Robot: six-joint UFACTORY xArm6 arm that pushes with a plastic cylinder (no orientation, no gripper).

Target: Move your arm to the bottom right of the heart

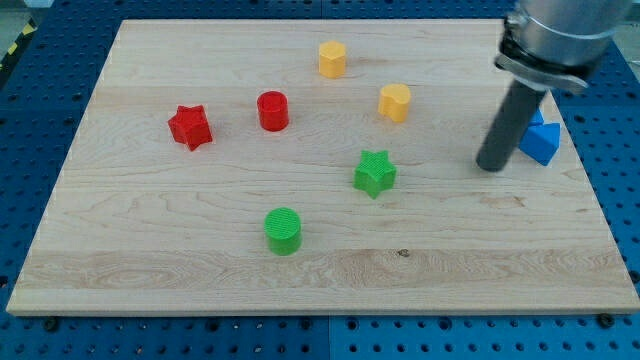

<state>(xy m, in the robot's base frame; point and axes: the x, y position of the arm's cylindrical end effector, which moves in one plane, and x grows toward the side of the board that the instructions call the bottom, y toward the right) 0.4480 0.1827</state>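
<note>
The yellow heart (395,102) sits on the far half of the wooden board (120,270), a little right of centre, standing clear of every other block. The tip (491,165) of the dark rod (505,125) is down at the board's surface well to the right of the heart and somewhat nearer, with bare wood between the two. The arm ends in this plain rod and nothing else, so there are no jaws to stand apart or together.

Just behind and to the right of the rod lies a blue block (543,143), close to the board's right edge. The rod covers part of it, so its shape cannot be made out, nor whether rod and block touch.

A second yellow block (332,59), roughly hexagonal, stands left of the heart and farther back. A green star (375,172) lies nearer than the heart and slightly to its left. A green cylinder (283,230) lies nearer still and farther left.

On the left half, a red cylinder (272,110) and a red star (190,127) sit near each other, not touching.

The board rests on a blue perforated table (620,130).
</note>
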